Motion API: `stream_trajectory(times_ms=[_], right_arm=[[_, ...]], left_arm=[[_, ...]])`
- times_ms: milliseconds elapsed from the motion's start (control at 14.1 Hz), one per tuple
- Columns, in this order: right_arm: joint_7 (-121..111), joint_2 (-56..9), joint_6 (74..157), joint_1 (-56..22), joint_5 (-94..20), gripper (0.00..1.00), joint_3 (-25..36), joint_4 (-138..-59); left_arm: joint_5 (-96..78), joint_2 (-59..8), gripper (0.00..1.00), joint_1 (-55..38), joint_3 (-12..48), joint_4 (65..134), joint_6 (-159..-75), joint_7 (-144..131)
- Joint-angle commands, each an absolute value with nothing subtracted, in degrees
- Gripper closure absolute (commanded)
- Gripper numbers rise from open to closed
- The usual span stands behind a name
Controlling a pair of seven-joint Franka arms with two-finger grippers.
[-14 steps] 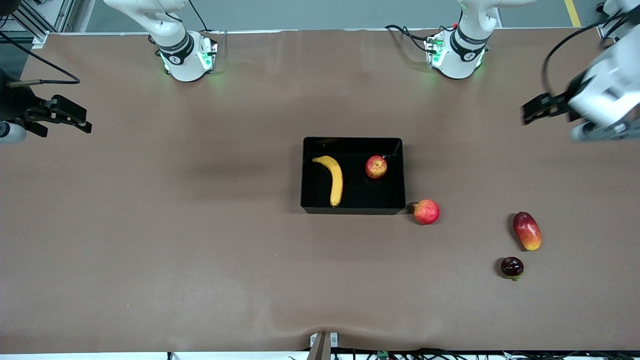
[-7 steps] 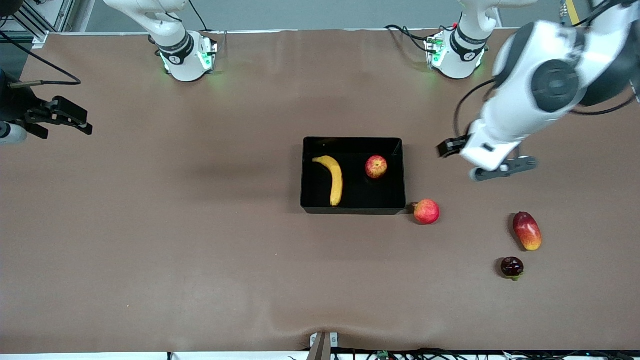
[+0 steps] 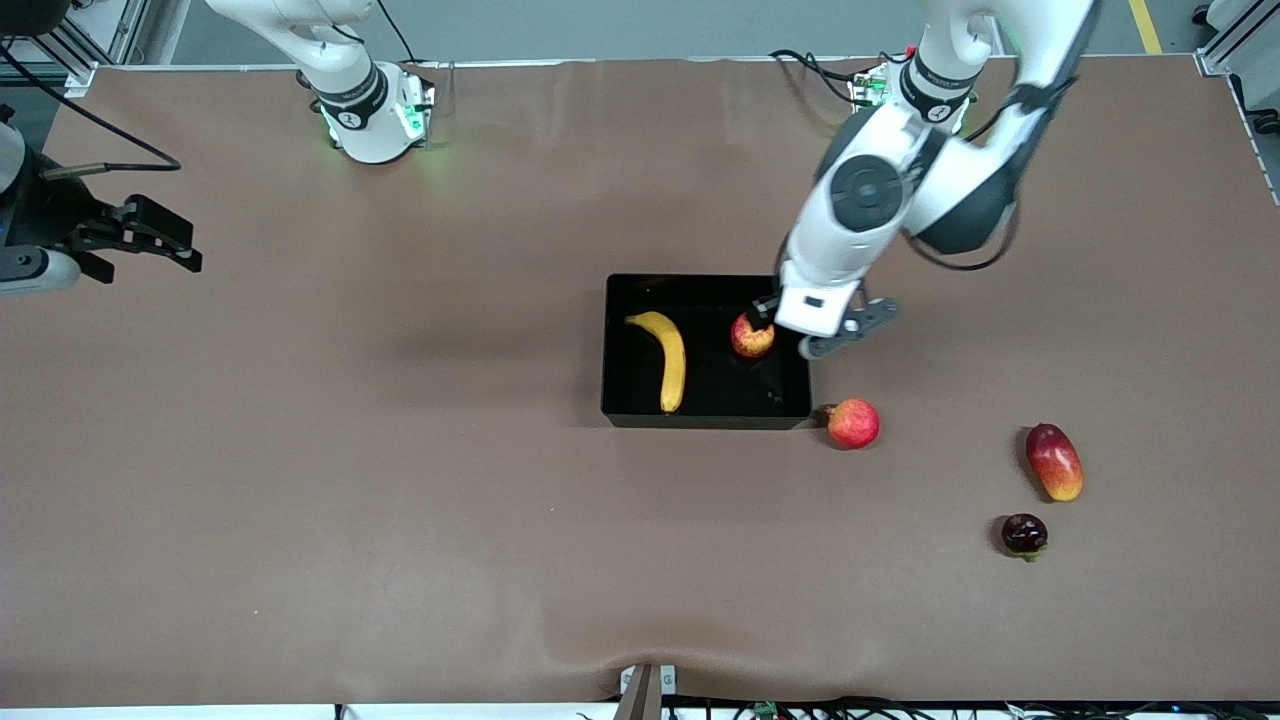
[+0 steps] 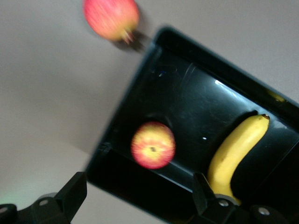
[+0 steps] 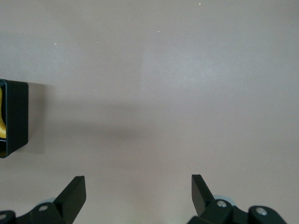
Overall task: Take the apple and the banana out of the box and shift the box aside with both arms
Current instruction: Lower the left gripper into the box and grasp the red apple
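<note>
The black box (image 3: 705, 421) stands at the table's middle. The yellow banana (image 3: 668, 358) lies in it toward the right arm's end, and the red apple (image 3: 750, 337) sits in it toward the left arm's end. My left gripper (image 3: 785, 330) is open and empty over the box's wall beside the apple. The left wrist view shows the apple (image 4: 153, 145), the banana (image 4: 236, 154) and the box wall (image 4: 135, 179) just ahead of my left gripper (image 4: 138, 192). My right gripper (image 3: 150, 235) waits open and empty over bare table at the right arm's end; it also shows in the right wrist view (image 5: 138, 193).
A pinkish-red fruit with a nub (image 3: 853, 423) lies against the box's corner nearest the camera, toward the left arm's end. A mango (image 3: 1054, 461) and a dark round fruit (image 3: 1024, 534) lie farther toward that end. The right wrist view shows the box's end (image 5: 14, 116).
My left arm has swung in from the left arm's end of the table to over the box beside the apple. My right gripper has shifted slightly. The fruits and box have not moved.
</note>
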State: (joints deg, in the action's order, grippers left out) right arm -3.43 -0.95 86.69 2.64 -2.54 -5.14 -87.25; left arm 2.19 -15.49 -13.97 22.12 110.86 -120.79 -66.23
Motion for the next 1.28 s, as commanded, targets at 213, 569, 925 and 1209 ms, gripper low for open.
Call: stream_trajectory(times_ms=[213, 569, 925, 1209], right_arm=[[-4.0, -1.1, 87.1, 2.3, -3.3, 0.00, -5.1, -87.4], [-4.0, -1.2, 87.1, 2.3, -3.2, 0.00, -5.1, -87.4], [-4.0, -1.2, 87.3, 2.4, -3.2, 0.00, -5.1, -87.4], [-4.0, -1.3, 87.6, 2.3, -3.2, 0.00, -5.1, -87.4]], left_arm=[[11.3, -24.5, 0.00, -17.2, 21.9, 111.5, -126.8, -77.9], [14.7, -28.6, 0.00, -17.2, 21.9, 114.9, -134.0, -81.1], [14.8, -29.0, 0.92, -17.0, 22.0, 114.8, -133.5, -82.0], [14.8, -24.5, 1.00, -16.3, 22.1, 111.8, -128.6, -80.5]])
